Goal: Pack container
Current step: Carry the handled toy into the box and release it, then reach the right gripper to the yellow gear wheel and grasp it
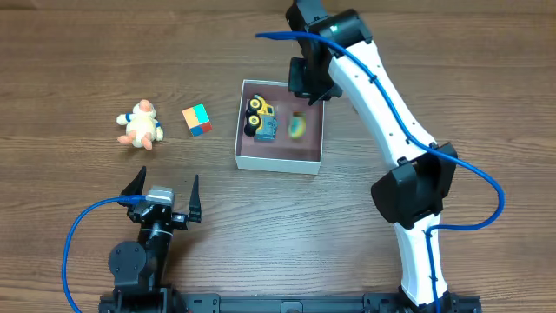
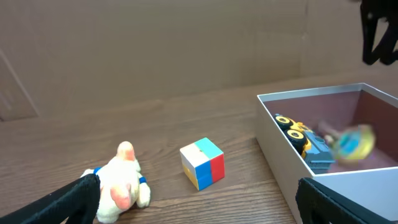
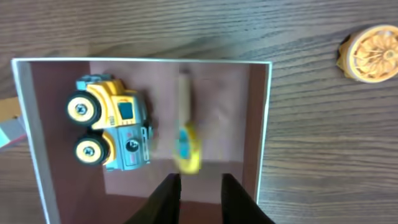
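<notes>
Container: square, shallow white cardboard box with dusty pink inside (image 1: 278,162), resting on the brown wooden tabletop (image 1: 87,52), near the centre.
Inside it: yellow and grey toy truck (image 3: 115,121) on the left; beside it a small, blurred yellow and blue object (image 3: 186,146).
Right fingers (image 3: 163,202): slightly apart, empty, over the box's far side.
Left fingers (image 2: 348,205): spread wide, empty, well apart from the box.
Left of box: pale plush animal (image 1: 141,126), multicoloured cube (image 1: 197,120).
Outside box: orange wheel-like disc (image 3: 371,53).

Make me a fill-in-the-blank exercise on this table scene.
The yellow toy truck lies ____ the container.
Between the plush toy and the container sits a multicoloured ____.
The gripper above the container belongs to the ____ arm.
Missing words: inside; cube; right.
</notes>
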{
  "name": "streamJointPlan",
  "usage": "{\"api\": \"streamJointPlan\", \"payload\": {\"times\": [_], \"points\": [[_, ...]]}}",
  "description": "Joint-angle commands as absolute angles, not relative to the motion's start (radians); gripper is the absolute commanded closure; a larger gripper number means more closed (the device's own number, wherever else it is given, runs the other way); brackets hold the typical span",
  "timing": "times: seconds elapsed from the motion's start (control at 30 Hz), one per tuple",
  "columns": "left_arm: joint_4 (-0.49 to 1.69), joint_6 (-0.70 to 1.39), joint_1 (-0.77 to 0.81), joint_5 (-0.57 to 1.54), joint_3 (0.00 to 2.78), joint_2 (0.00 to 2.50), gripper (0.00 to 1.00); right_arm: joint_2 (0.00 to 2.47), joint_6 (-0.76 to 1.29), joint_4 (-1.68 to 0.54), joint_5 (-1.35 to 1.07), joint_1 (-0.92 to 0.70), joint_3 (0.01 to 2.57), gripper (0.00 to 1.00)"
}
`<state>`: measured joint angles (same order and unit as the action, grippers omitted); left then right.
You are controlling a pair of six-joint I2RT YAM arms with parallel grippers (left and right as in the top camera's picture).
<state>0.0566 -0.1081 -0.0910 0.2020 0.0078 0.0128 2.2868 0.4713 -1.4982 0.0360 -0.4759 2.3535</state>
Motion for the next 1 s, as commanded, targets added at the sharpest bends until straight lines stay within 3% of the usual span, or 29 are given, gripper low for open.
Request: {"api": "streamJointPlan", "payload": {"times": [0.0,0.1,0.13,0.17,0.2,0.23,0.47,0.97], "points": [[0.056,-0.116,-0.089,0.2,0.005,0.004,0.0,2.3,0.471,-1.471,0.06,-0.475,2.308,0.83],[0.056,-0.116,-0.089,0.2,0.005,0.004,0.0,2.292,0.471,-1.464,0.059,-0.438,2.331,0.69],[0.056,-0.116,-0.089,0.2,0.005,0.004,0.0,2.29,0.471,-1.475,0.059,-0.416,2.35,0.6],[0.056,-0.116,-0.089,0.2,0.005,0.004,0.0,2.285,0.471,-1.503,0.059,-0.368,2.379,0.3],[0.056,-0.116,-0.089,0.2,0.005,0.004,0.0,2.284,0.47,-1.52,0.059,-0.329,2.386,0.09],[0.056,-0.116,-0.089,0.2,0.005,0.004,0.0,2.283,0.469,-1.527,0.059,-0.308,2.385,0.0],[0.056,-0.116,-0.089,0.2,0.005,0.004,0.0,2.305,0.343,-1.511,-0.019,-0.106,2.358,0.0],[0.056,-0.116,-0.089,0.2,0.005,0.004,0.0,2.308,0.282,-1.243,-0.008,-0.118,2.028,0.0]]}}
